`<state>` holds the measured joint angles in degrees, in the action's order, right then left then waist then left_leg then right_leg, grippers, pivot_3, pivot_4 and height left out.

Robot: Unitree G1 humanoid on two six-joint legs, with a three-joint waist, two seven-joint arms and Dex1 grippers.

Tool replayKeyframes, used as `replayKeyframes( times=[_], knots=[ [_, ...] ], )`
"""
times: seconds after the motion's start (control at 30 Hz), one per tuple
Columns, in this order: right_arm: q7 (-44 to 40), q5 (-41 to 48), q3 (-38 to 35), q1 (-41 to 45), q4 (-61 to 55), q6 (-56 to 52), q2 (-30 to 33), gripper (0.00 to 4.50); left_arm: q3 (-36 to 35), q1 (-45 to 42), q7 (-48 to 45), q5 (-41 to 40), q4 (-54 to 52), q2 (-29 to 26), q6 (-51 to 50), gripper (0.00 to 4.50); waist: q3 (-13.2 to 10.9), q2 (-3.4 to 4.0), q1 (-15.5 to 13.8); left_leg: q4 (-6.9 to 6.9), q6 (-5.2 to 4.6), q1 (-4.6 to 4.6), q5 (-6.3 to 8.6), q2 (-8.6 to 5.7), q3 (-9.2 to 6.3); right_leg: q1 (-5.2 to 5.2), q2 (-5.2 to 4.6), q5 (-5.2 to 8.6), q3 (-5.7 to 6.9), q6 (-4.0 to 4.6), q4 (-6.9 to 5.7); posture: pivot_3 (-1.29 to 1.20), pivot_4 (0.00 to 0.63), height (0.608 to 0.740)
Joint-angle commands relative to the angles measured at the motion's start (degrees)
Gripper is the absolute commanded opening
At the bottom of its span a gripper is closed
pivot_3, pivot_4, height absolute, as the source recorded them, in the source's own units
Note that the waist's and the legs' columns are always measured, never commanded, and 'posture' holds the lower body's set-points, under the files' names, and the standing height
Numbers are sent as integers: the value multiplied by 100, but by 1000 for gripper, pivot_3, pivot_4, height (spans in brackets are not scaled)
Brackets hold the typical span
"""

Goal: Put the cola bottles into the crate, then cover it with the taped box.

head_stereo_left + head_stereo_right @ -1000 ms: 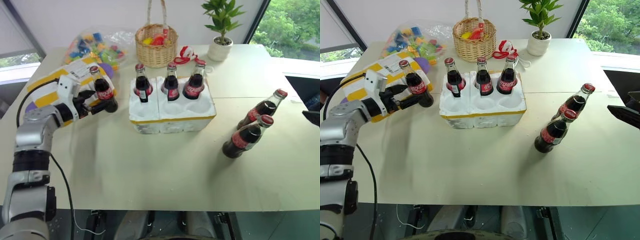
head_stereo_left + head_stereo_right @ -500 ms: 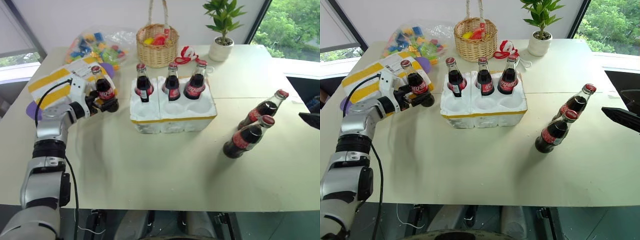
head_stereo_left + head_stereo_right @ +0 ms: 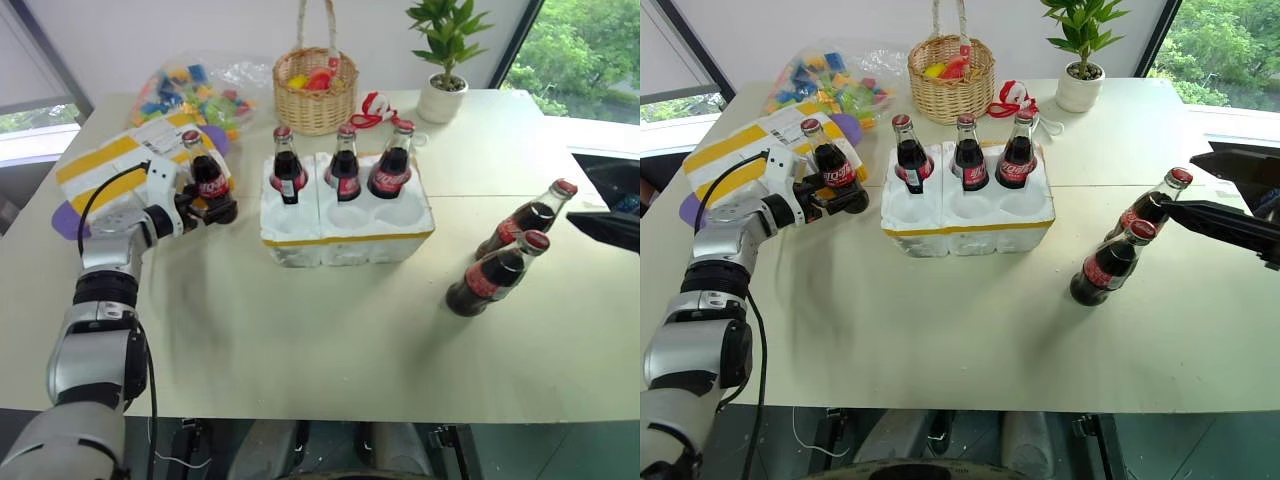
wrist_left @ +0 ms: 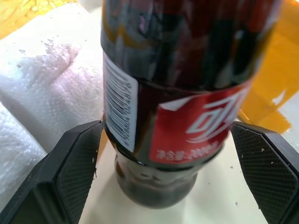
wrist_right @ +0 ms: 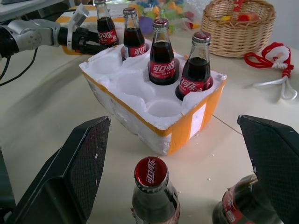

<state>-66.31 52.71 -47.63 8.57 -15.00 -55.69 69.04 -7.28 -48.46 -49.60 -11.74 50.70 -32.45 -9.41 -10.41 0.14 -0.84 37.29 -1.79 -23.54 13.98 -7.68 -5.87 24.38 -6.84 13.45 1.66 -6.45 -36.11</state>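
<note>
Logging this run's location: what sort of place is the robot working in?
Probably an office or lab demo room, not a kitchen: a plain pale table by large windows onto trees, dressed with a potted plant and a woven basket.

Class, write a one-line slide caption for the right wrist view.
Open right gripper above two loose cola bottles; beyond, the crate holds three bottles.

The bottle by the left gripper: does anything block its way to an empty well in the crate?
Nothing visible does. The bottle stands on the table beside the crate, whose three front wells are empty. The left gripper has its jaws open around the bottle.
</note>
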Motion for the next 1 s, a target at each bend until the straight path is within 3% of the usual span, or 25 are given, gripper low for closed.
replayKeyframes(
  times=[0.03, 0.17, 0.2, 0.5, 0.67, 0.8, 1.0],
  knots=[
    [68, 374, 33, 291, -296, -132, 237, 4500, -60, -245, 27, 37, 132, -11, 226, 4484, 0, 0, 0, 0, 0, -1, 0, 0, 0, 2, 0, 0, 0, 0, 0, 0, 150, 732],
    [202, 458, 196, 474, -326, -172, 280, 4500, -77, -293, 12, 28, 191, 21, 296, 2775, -2, -3, -1, 1, -1, -4, 1, 0, 0, 4, 0, -1, 0, -1, 1, 0, 150, 732],
    [240, 480, 241, 530, -322, -174, 284, 4500, -74, -306, 3, 34, 191, 22, 294, 2710, -2, -4, 0, 2, -2, -5, 1, -1, 0, 4, -1, -1, 0, -1, 1, 0, 150, 732],
    [332, 754, 501, 904, -369, -319, 403, 4500, -109, -313, -671, -213, -612, -297, -197, 2712, -7, -12, 6, 5, -2, -20, 1, -1, 0, 17, 0, -4, 1, 0, 0, 0, 150, 732],
    [325, 778, 647, 1031, -297, -302, 494, 4500, -109, -187, -1851, -847, -2221, -827, -1520, 2712, -11, -17, 22, 39, 32, -99, -21, 1, 0, 82, 3, -18, 2, 0, -10, 0, 150, 732],
    [302, 695, 761, 1066, -247, -228, 485, 4500, -123, -416, -2544, -1671, -3361, -1191, -2875, 2712, -12, -16, 7, 65, 25, -108, -17, 0, 0, 76, 4, -19, 2, -1, -11, 0, 150, 732],
    [428, 667, 847, 1075, -270, -149, 346, 4500, 151, -670, -2722, -2128, -4115, -1052, -3558, 2712, -11, -14, 8, 78, -13, -95, 7, -1, -1, 55, 4, -25, 2, -9, -7, 0, 150, 732]
  ],
)
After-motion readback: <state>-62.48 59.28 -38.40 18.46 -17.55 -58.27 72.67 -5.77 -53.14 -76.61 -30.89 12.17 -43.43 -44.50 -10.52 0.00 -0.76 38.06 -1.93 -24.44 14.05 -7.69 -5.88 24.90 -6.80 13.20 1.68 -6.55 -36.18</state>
